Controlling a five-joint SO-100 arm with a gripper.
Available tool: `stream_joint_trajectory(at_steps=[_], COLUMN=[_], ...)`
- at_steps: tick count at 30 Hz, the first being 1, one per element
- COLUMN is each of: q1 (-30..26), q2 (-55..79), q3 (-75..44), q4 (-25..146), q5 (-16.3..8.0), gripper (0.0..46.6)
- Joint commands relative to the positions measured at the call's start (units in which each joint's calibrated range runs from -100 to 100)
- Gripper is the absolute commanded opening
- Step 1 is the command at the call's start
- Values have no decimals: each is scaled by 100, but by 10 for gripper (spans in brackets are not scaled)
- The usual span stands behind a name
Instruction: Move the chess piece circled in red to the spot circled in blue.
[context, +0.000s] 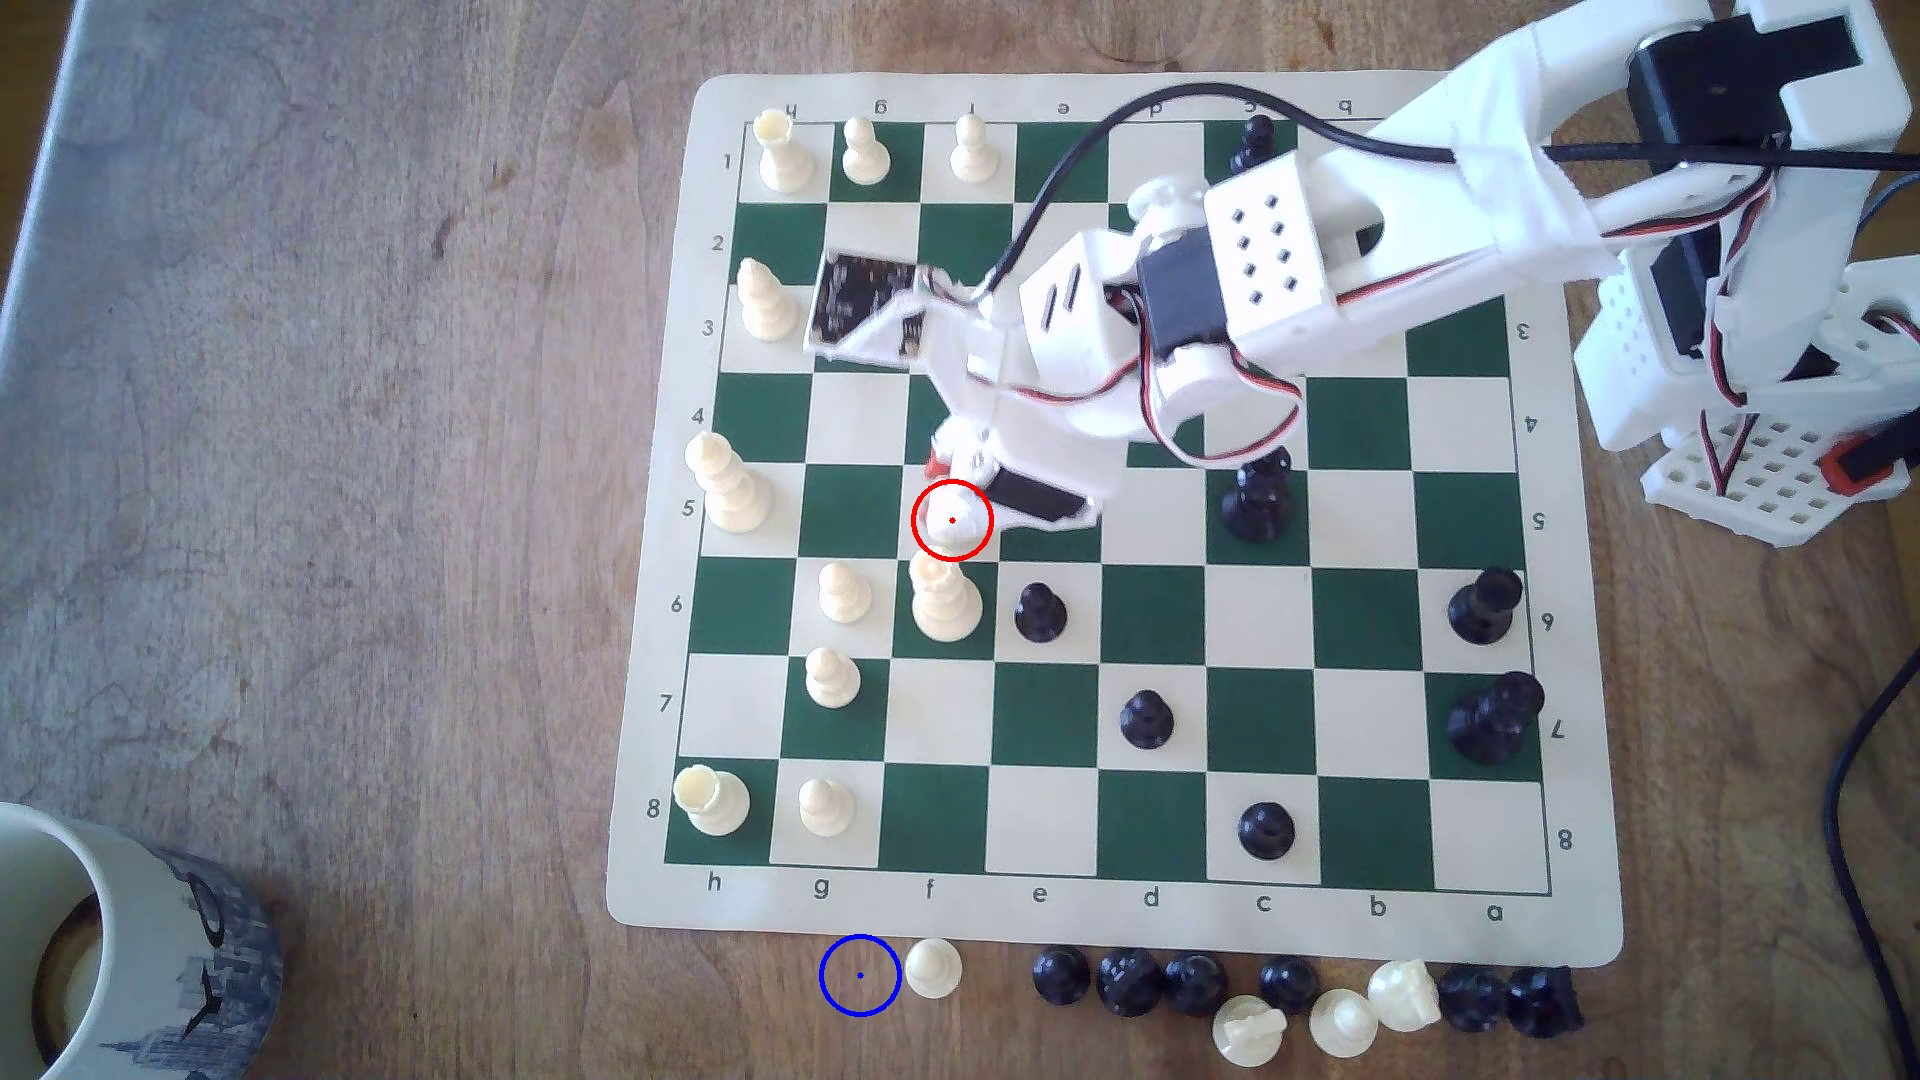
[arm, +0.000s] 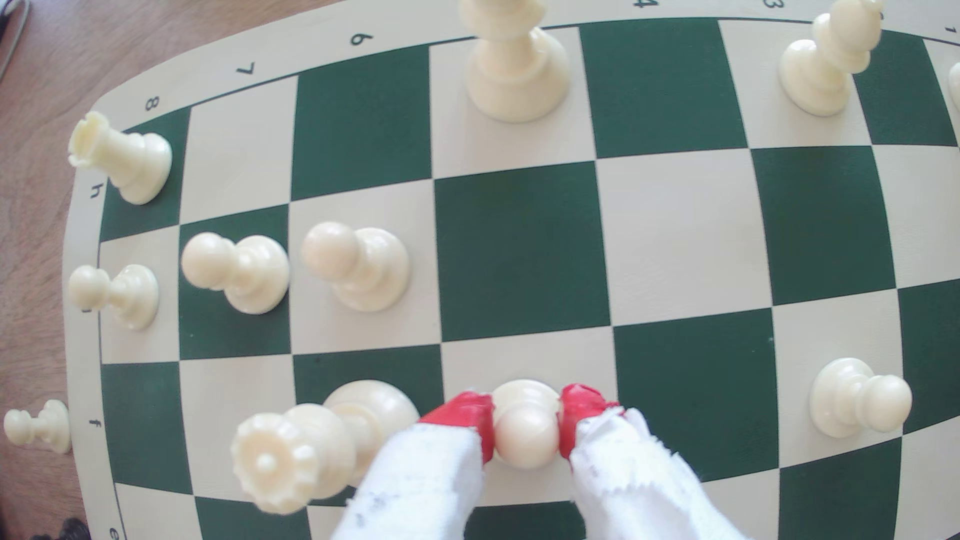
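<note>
- A wood-grain tabletop (context: 364, 467) is seen in the exterior view, with a green-and-cream chessboard mat (context: 1117, 924) laid on it.
- The white arm (context: 1340, 239) is stretched over the mat from the exterior view's right.
- A mug (context: 135, 955) is set at the exterior view's lower left corner.
- The gripper (arm: 525, 431) is lowered onto the cream square f5; its red-tipped fingers (arm: 470, 415) are pressed against both sides of the round head of the cream pawn (arm: 524, 436) (ringed in red in the exterior view (context: 958, 524)), whose base is seen on that square.
- A taller crowned cream piece (context: 943, 602) is stood just beside it on f6.
- The blue-ringed spot (context: 859, 975) is marked on bare wood below the mat's edge, just beside 1 captured cream pawn (context: 932, 968).
</note>
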Motion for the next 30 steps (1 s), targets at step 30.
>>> stream_joint_trajectory(at_steps=[30], q1=[-1650], q2=[-1288], q3=[-3377], q4=[1905], q5=[425], gripper=[2])
